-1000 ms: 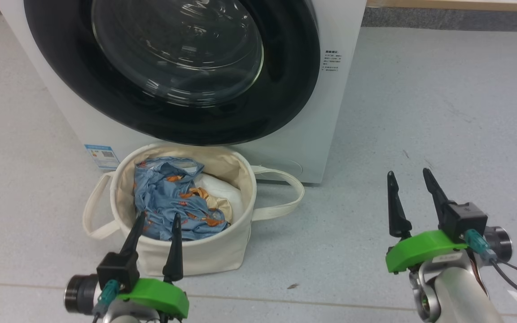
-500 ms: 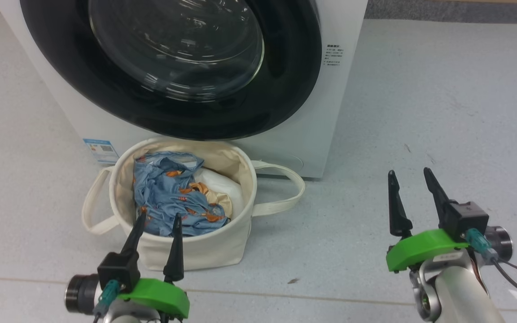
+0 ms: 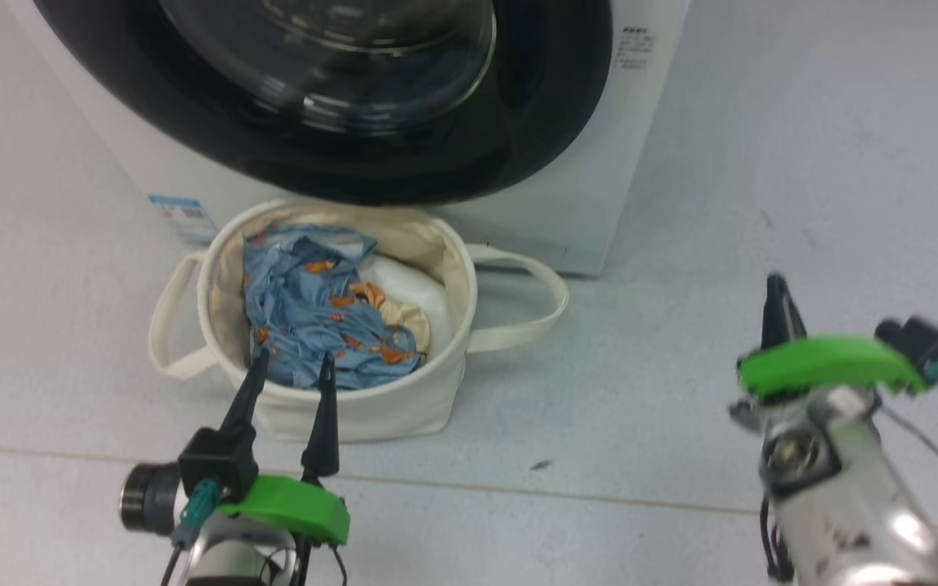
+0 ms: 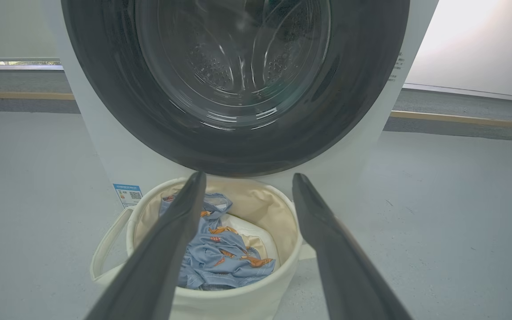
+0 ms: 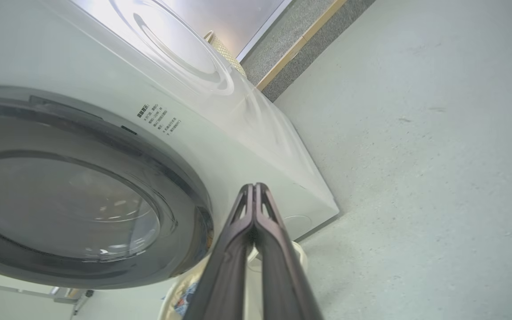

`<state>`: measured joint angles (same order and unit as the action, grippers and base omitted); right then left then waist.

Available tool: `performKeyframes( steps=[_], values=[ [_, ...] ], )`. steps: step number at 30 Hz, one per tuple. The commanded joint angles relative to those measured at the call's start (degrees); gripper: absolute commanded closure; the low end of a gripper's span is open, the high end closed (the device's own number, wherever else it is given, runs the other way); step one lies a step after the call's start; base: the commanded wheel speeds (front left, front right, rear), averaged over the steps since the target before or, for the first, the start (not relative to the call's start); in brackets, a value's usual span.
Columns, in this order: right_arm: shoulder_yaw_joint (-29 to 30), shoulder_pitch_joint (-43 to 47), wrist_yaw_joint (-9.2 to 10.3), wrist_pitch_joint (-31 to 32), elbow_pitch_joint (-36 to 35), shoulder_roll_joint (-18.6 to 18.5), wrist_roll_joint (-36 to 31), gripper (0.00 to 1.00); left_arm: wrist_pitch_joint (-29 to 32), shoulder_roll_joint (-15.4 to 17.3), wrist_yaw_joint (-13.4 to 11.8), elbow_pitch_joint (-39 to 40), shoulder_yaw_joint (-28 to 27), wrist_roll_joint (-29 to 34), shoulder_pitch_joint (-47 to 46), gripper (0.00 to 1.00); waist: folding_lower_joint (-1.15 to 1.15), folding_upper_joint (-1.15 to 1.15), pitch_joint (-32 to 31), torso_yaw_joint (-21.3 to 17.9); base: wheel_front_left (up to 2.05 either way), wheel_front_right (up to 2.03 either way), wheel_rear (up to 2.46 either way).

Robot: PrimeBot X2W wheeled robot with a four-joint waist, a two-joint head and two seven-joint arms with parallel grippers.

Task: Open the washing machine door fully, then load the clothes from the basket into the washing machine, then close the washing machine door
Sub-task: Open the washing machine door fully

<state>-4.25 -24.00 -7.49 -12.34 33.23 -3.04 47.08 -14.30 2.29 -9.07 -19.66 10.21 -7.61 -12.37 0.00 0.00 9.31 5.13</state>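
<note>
- Denim-blue clothes (image 3: 314, 325) lie in the basket (image 3: 371, 415) just beyond the left gripper (image 3: 294, 356), spread wide and empty; the right gripper (image 3: 777, 286) is pinched together, holding nothing.
- Left wrist: the basket sits beyond its parted fingers, under the washing machine door (image 4: 238, 151).
- Right wrist: joined fingertips point beside the door's rim.

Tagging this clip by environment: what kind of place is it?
Probably an indoor laundry corner: front-loading washing machine on a grey floor, fabric basket of clothes in front of it.

Pale grey floor (image 3: 803, 122), wooden skirting (image 4: 460, 119)
</note>
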Motion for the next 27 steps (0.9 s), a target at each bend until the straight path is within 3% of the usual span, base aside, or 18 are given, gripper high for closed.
performKeyframes(
  steps=[1,6,17,27],
  values=[
    [0.0,-6.4,0.0,2.7,-0.9,0.2,7.1,1.0,-0.7,0.6,-0.4,2.4,-1.4,-0.1,-3.0,0.0,0.0,0.0,3.1,0.7,0.0,0.0,0.0],
    [2.8,-13.0,0.0,9.7,-1.5,-0.5,18.8,1.0,-0.7,0.6,-1.0,2.5,0.3,1.0,-5.0,0.0,0.0,0.0,7.3,2.1,0.0,0.0,0.0],
    [9.6,-28.6,0.0,30.7,-3.3,-6.3,40.7,1.0,-0.7,0.6,-3.0,4.2,5.3,-3.0,-11.9,0.0,0.0,0.0,18.9,6.7,0.0,0.0,0.0],
    [10.5,-37.6,0.0,44.3,3.0,-9.2,49.4,1.0,-0.7,0.6,-4.4,4.8,7.5,-5.0,-13.8,0.0,0.0,0.0,22.0,8.3,0.0,0.0,0.0]
  ],
)
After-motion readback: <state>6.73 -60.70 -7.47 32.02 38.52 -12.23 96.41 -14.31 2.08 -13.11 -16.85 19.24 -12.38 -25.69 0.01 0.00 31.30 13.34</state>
